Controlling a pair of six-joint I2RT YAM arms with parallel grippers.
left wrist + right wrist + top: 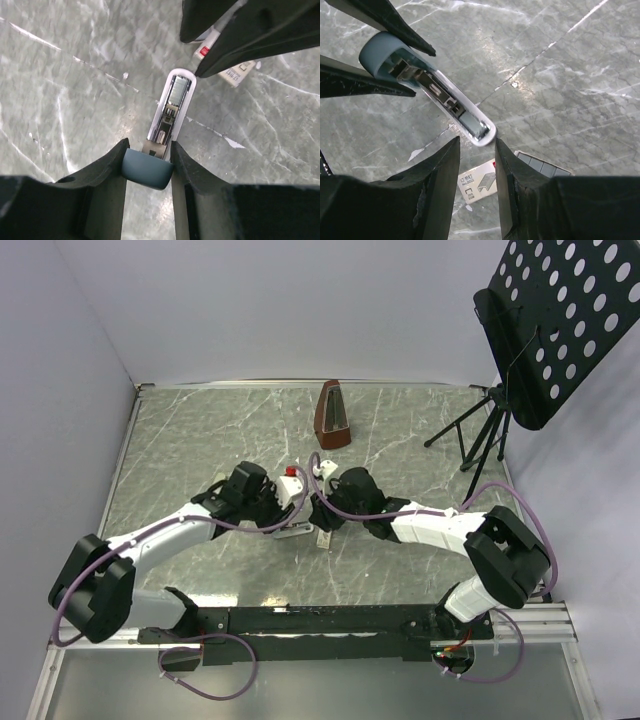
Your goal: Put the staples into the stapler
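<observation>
Clamping the rounded blue-grey rear end of the stapler, the left gripper had both fingers pressed against that end, one on each side; the stapler lay open, its white-rimmed metal channel running straight away from the fingertips over the marbled grey table; a grey ribbed block sat at the channel's far end, though whether it was staples could not be told.

From the opposite side the right gripper faced it, its fingers spread apart and holding nothing; the stapler's rounded tip lay just ahead of the gap between them, not touching either finger as far as the right wrist view showed; the staple box, small and cream with reddish print and a drawing of staples, lay flat on the table beneath that gap, under the right fingers; a flat grey segmented piece rested just beside the box, on the right finger's outer side; what it was could not be told.

Seen from the left wrist, the box lay beyond the stapler's tip and off to the right, partly hidden by the right gripper's dark fingers.
</observation>
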